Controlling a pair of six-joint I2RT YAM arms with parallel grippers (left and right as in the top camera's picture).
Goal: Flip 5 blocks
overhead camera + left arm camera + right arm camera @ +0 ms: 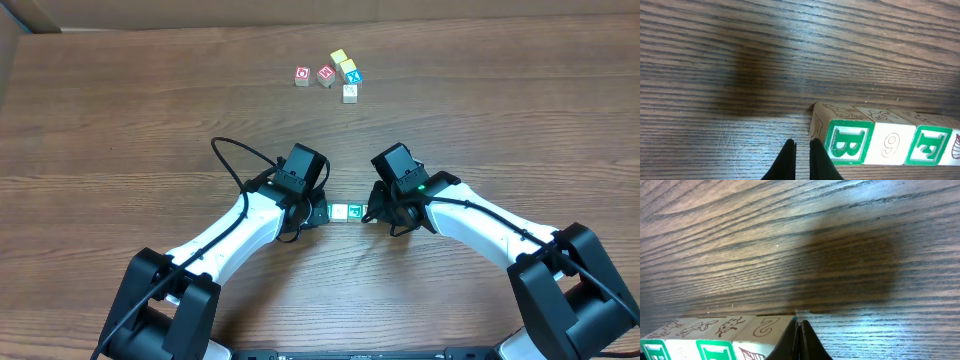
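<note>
Wood-grain table (120, 130); left claw (802, 146), right claw (799, 326) pressed together, flanking blocks (347, 211) row.

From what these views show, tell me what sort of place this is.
Probably a robot lab workbench: a wood-grain table, the left arm and right arm based at its near edge, and small alphabet blocks laid out between them.

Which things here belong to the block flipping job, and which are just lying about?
Job: block row between the pincers; six-block cluster farther off; left pincer; right pincer.
Lying about: table.
</note>
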